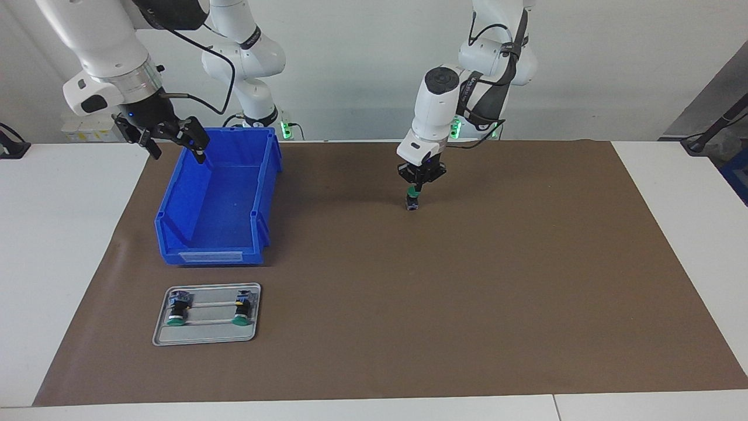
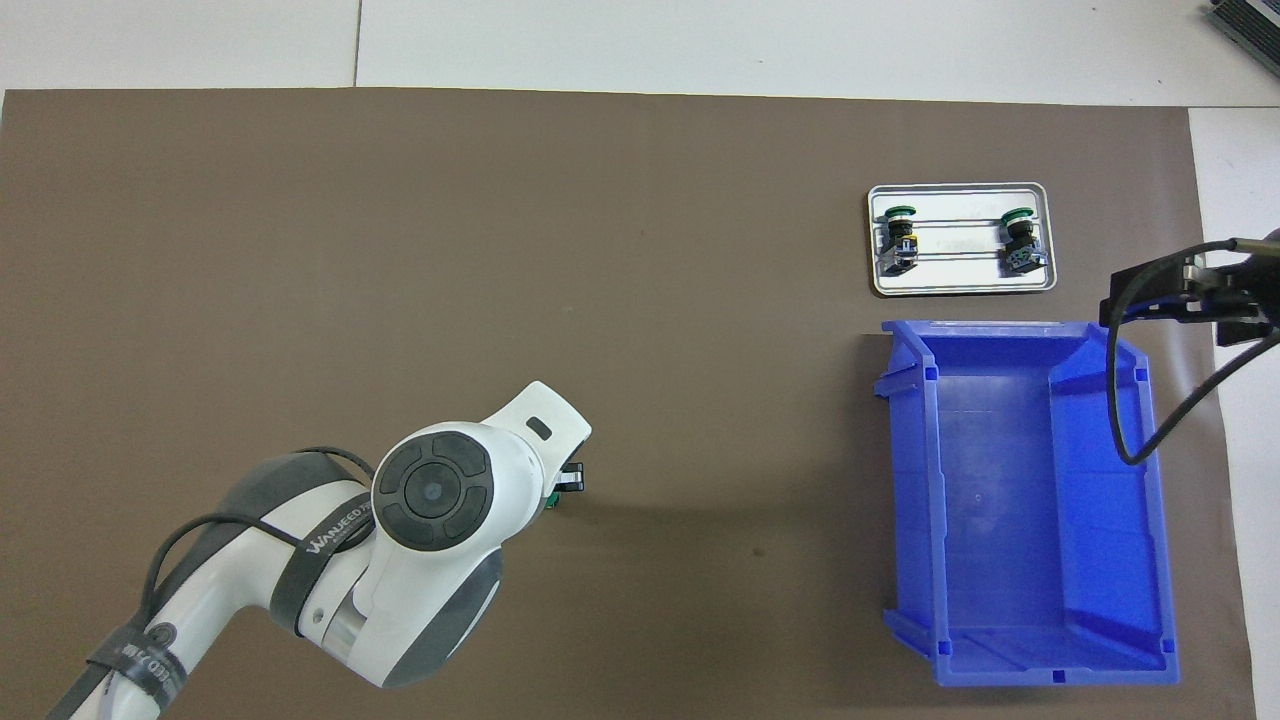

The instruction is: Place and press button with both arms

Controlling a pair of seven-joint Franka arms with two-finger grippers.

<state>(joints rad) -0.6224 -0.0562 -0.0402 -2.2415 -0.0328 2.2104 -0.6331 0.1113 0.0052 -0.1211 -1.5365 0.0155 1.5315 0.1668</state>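
A button (image 1: 412, 202) with a green cap stands upright on the brown mat, near the robots' end of the table. My left gripper (image 1: 416, 188) points straight down at it, fingertips shut and right at the cap. In the overhead view the left arm's wrist hides the button (image 2: 551, 497) except a green sliver. My right gripper (image 1: 175, 146) hangs open and holds nothing, over the end of the blue bin (image 1: 210, 254) nearest the tray; in the overhead view the right gripper (image 2: 1190, 295) is over the bin's (image 2: 910, 480) rim.
A grey metal tray (image 1: 204, 334) lies farther from the robots than the bin, with two more green-capped buttons (image 1: 177, 308) (image 1: 242, 307) lying on their sides in it. The tray (image 2: 960, 285) is toward the right arm's end. The bin has nothing in it.
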